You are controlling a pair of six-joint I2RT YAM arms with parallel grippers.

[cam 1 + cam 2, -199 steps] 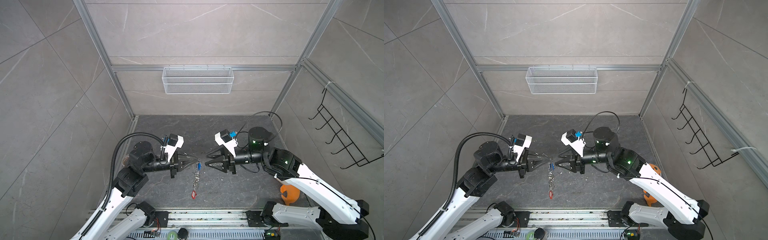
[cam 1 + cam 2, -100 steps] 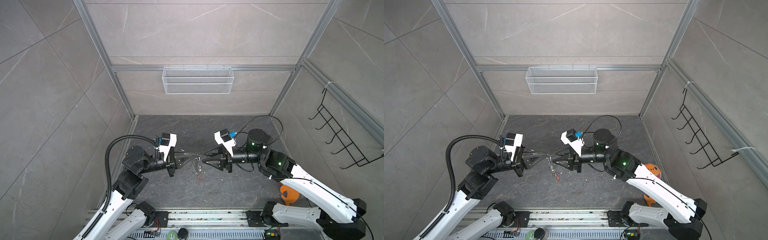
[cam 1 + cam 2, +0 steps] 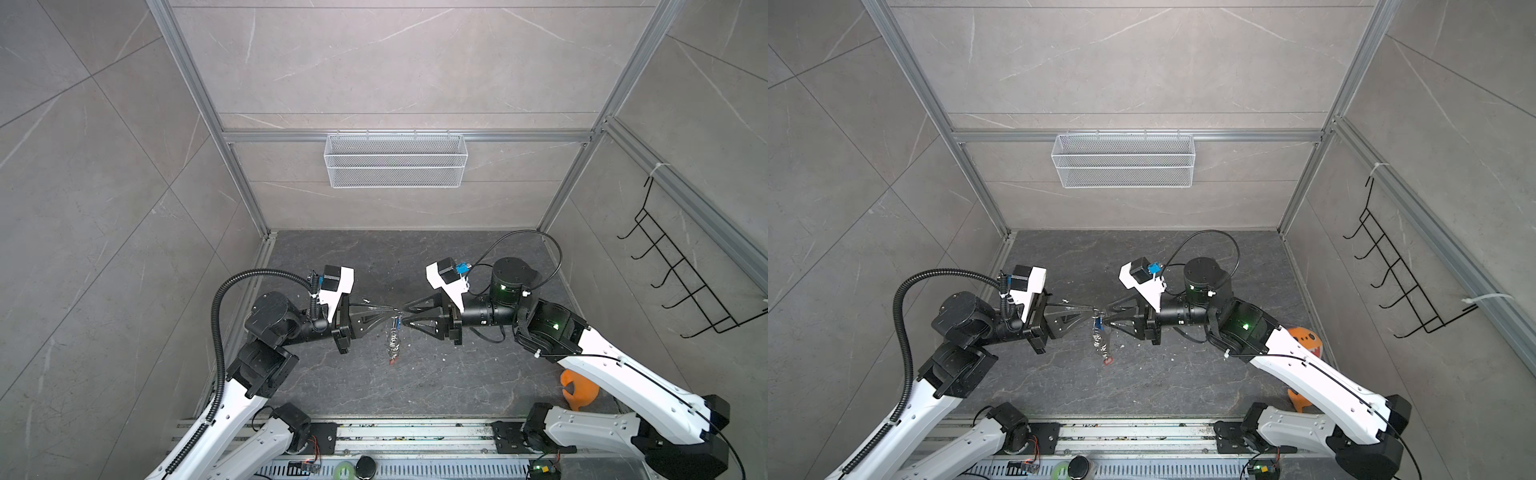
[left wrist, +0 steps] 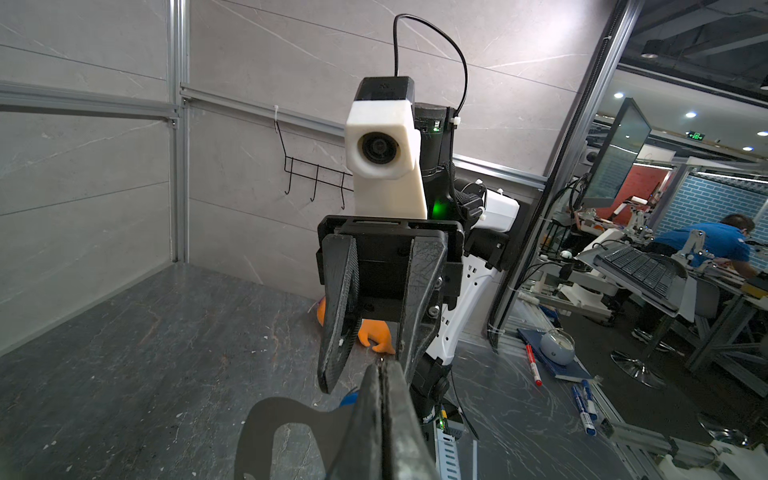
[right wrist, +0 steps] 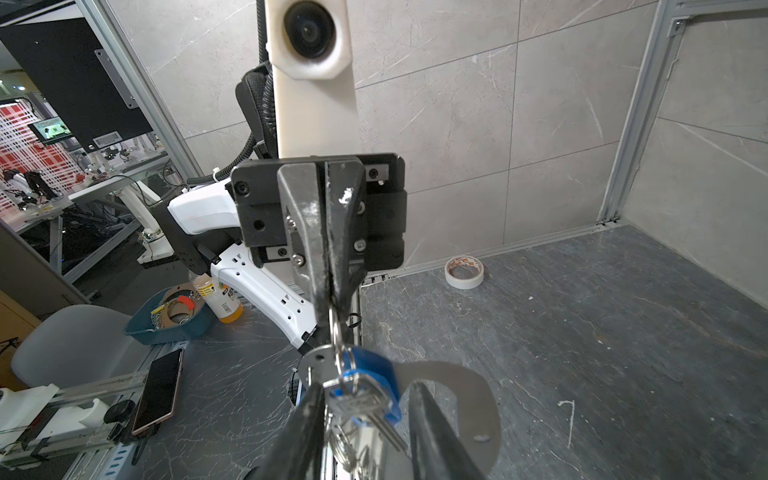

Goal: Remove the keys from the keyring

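My left gripper (image 3: pixel 394 310) is shut on the top ring of the keyring (image 3: pixel 394 341), which hangs as a short silver chain above the floor in both top views. The red key (image 3: pixel 1108 360) dangles at its low end. My right gripper (image 5: pixel 365 390) is open, with one finger on each side of the blue key (image 5: pixel 374 370) and the silver key (image 5: pixel 365 409). The grey tag (image 5: pixel 469 399) hangs behind them. In the left wrist view my left gripper (image 4: pixel 380 365) is pressed tight, and the tag (image 4: pixel 266 432) shows dark beside it.
A tape roll (image 5: pixel 464 272) lies by the side wall. An orange object (image 3: pixel 578 390) sits near my right arm's base. A wire basket (image 3: pixel 395 160) hangs on the back wall and a black hook rack (image 3: pixel 685 286) on the right wall.
My right gripper has moved in toward the left one and its jaws have narrowed around the blue key. The left gripper has risen a little with the keyring in it.
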